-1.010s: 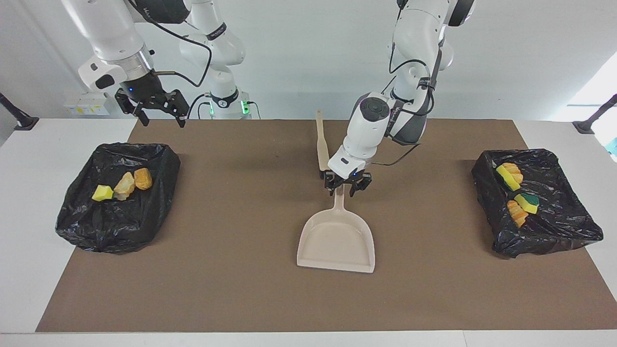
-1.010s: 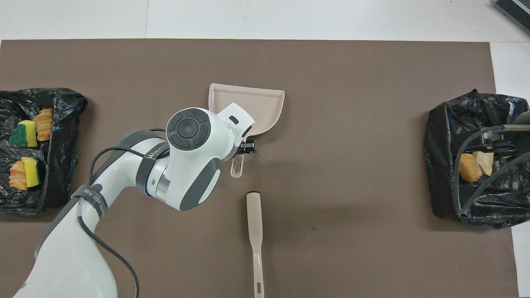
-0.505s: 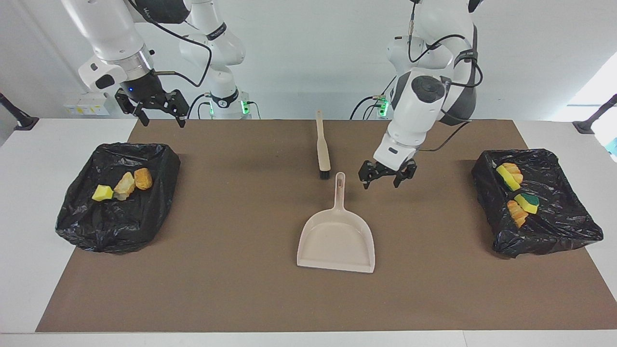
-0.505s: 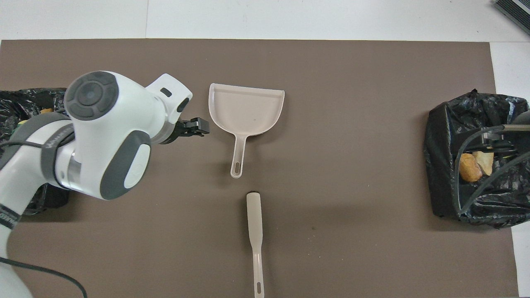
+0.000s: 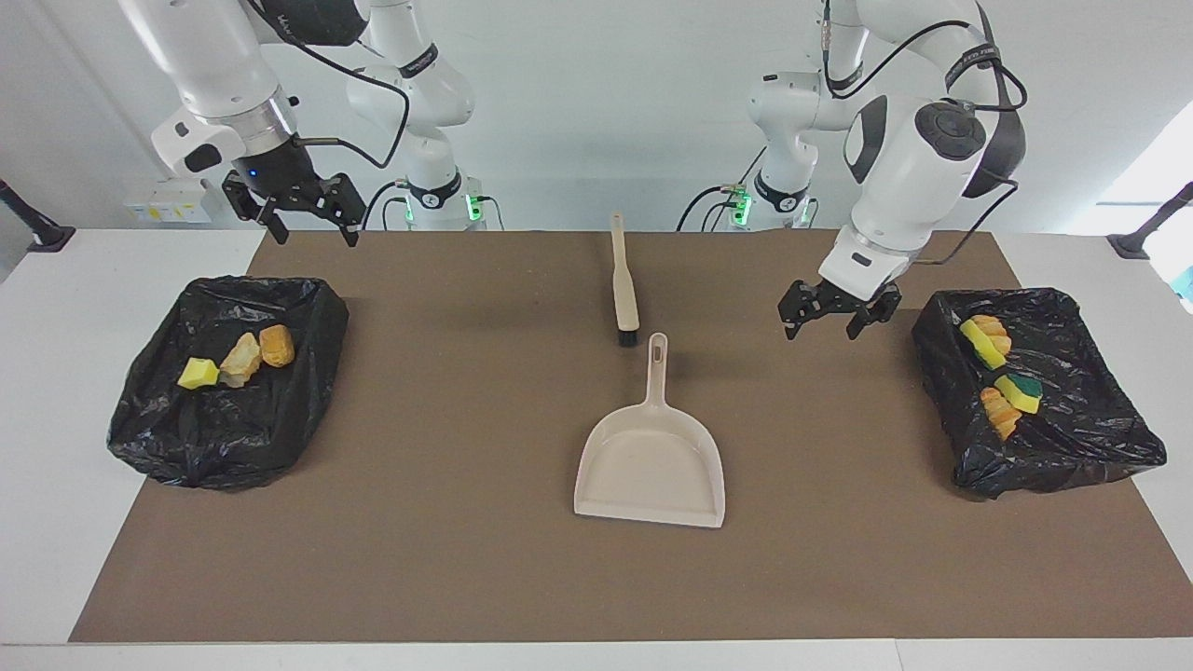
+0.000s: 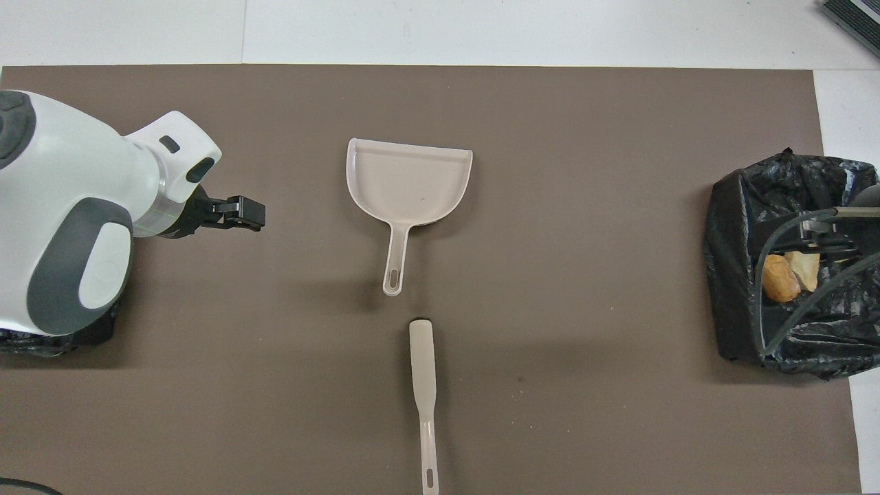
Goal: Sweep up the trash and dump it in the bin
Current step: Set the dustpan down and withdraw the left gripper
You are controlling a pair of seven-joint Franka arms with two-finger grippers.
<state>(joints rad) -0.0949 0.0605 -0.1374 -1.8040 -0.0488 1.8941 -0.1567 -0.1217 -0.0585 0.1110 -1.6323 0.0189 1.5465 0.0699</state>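
All the trash lies in two black-bagged bins. The bin (image 5: pixel 149 438) at the right arm's end holds a yellow sponge bit (image 5: pixel 198 374) and two tan chunks (image 5: pixel 244 358). The bin (image 5: pixel 1100 447) at the left arm's end holds yellow sponge bits (image 5: pixel 982 343), one green-backed (image 5: pixel 1021 391), and orange chunks (image 5: pixel 1000 412). A beige dustpan (image 5: pixel 652 461) lies flat and empty mid-mat. A beige brush (image 5: pixel 623 280) lies just nearer to the robots. My left gripper (image 5: pixel 821 333) is open and empty, in the air over the mat beside its bin. My right gripper (image 5: pixel 316 239) is open and empty, raised near its bin.
In the overhead view the left arm covers most of its bin; the left gripper (image 6: pixel 253 214), dustpan (image 6: pixel 409 182), brush (image 6: pixel 423 364) and the right arm's bin (image 6: pixel 729 275) show. A brown mat (image 5: pixel 447 559) covers the white table.
My left gripper has let go of the dustpan's handle, risen and swung toward the left arm's end. The dustpan stays put. The right arm has not moved.
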